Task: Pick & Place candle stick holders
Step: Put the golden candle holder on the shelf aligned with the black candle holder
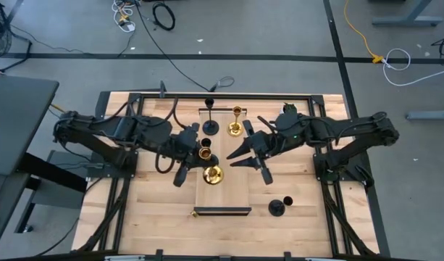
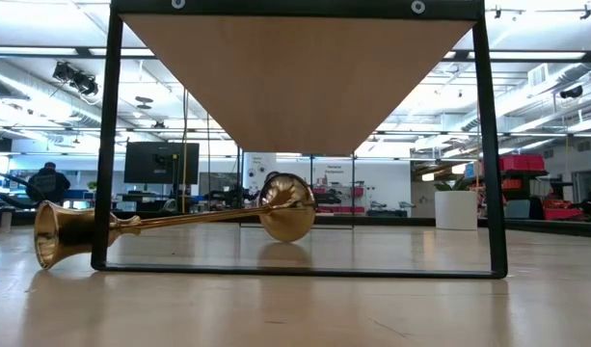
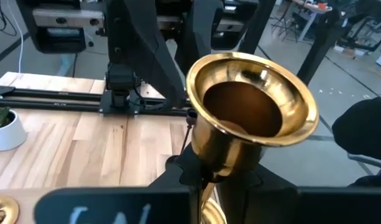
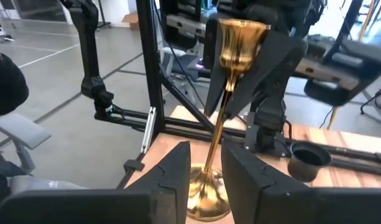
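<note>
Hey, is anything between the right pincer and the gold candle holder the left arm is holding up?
Nothing visible does. The right pincer faces the gold holder with open space between them, the stem lined up with the gap between its fingers. The left pincer grips only the cup end.

My wooden table point(image 1: 149, 210) carries a pale raised board point(image 1: 222, 192) at its centre. On that board stand a black candle holder point(image 1: 209, 125) and a gold one point(image 1: 236, 125) at the far end. Off the board, another black holder point(image 1: 278, 208) sits on the bare table.
</note>
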`<state>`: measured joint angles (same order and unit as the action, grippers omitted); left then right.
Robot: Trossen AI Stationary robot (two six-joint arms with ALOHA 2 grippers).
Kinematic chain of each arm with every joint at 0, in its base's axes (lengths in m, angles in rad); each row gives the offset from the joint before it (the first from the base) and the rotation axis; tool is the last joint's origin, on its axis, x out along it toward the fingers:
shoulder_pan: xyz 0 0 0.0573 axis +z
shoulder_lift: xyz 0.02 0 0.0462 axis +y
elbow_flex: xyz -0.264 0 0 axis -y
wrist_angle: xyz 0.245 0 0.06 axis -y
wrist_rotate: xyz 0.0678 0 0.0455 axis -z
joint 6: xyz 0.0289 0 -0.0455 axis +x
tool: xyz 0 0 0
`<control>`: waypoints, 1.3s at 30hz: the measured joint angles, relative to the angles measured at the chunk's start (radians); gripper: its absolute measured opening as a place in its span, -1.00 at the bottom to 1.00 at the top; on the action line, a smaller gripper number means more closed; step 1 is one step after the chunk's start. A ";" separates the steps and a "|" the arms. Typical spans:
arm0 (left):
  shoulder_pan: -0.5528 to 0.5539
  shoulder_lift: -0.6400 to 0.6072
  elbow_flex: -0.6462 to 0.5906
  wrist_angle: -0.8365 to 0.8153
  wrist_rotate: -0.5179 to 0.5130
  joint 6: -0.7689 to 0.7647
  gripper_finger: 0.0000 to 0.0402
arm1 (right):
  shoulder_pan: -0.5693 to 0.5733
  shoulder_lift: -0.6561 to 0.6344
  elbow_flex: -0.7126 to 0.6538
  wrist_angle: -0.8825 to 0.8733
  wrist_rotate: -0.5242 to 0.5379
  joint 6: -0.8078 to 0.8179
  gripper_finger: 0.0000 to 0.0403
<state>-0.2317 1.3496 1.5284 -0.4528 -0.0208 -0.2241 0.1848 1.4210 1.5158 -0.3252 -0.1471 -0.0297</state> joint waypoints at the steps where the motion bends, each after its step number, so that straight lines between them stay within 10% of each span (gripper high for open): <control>1: 0.000 0.000 0.000 0.001 0.000 0.000 -0.86 | 0.000 0.004 0.000 0.012 0.000 -0.008 -0.55; 29: 0.000 0.000 0.000 -0.010 0.027 0.011 -0.83 | 0.004 0.112 0.000 0.106 -0.003 -0.004 -0.55; 39: 0.000 -0.001 0.000 -0.009 0.027 0.026 -0.84 | 0.008 0.141 0.000 0.154 0.000 -0.005 -0.23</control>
<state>-0.2321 1.3491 1.5280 -0.4619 0.0059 -0.1982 0.1928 1.5616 1.5161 -0.1707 -0.1471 -0.0350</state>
